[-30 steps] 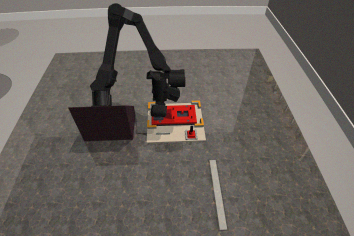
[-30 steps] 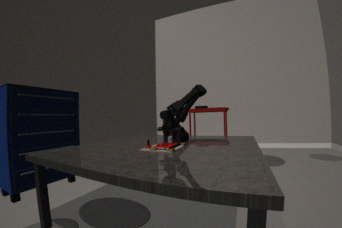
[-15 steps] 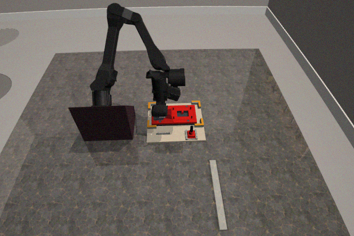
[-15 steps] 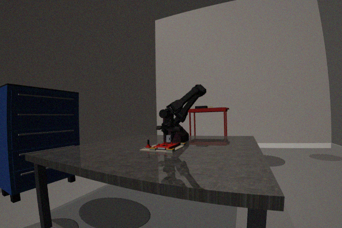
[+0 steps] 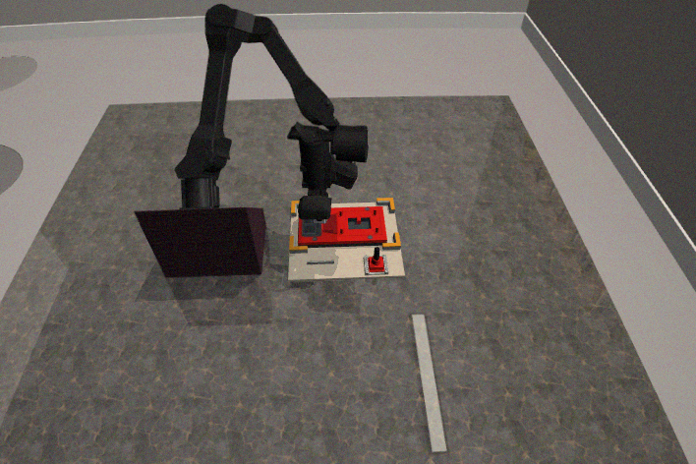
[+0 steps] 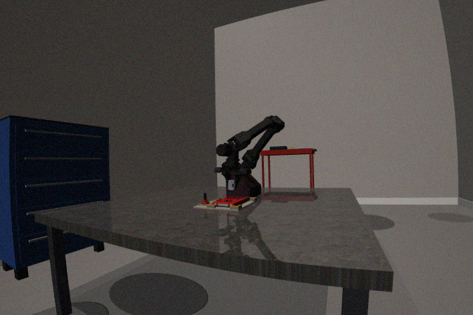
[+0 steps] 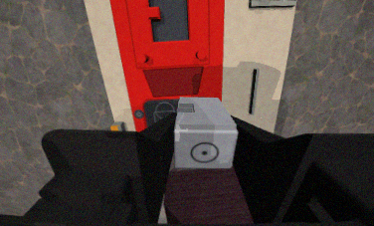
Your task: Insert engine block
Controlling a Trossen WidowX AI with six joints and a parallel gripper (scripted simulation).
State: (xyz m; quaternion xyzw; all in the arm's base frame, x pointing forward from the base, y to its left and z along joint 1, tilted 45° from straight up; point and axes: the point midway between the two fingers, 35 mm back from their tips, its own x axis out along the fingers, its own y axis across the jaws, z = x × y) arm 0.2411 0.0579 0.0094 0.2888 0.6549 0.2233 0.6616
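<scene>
We are gripping the engine block [image 7: 205, 134] with our end effector [image 7: 204, 155], its fingers closed about halfway against the grey cube's two sides. We are holding the block over the near end of the red car body [image 7: 168, 38], short of the grey opening [image 7: 168, 15] farther along it. The car body is lying on a beige board [image 5: 338, 264], which is resting on the dark stone desk [image 5: 469, 306].

Block [image 7: 205, 135] sits between the jaws; car body [image 7: 166, 36] lies ahead of them, opening [image 7: 169, 13] farther ahead.
</scene>
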